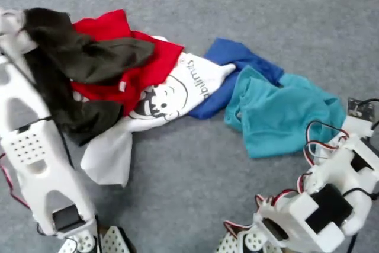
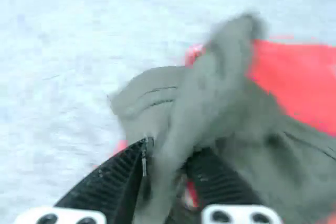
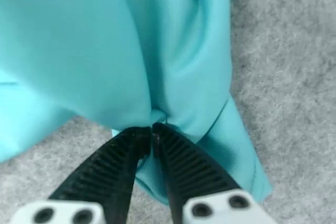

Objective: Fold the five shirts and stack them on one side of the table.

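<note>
Five crumpled shirts (image 1: pixel 169 93) heaped unfolded; left hand (image 2: pixel 169 149) pinches dark shirt (image 1: pixel 89 57), right hand (image 3: pixel 153 128) pinches teal shirt (image 1: pixel 278 111).

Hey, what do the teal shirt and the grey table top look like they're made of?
The teal shirt looks like thin, soft knit fabric, probably cotton or a blend, matte; it drapes in smooth folds where the right gripper pinches it. The table top seems grey felt or low carpet, matte and fuzzy, with speckled fibres.
</note>
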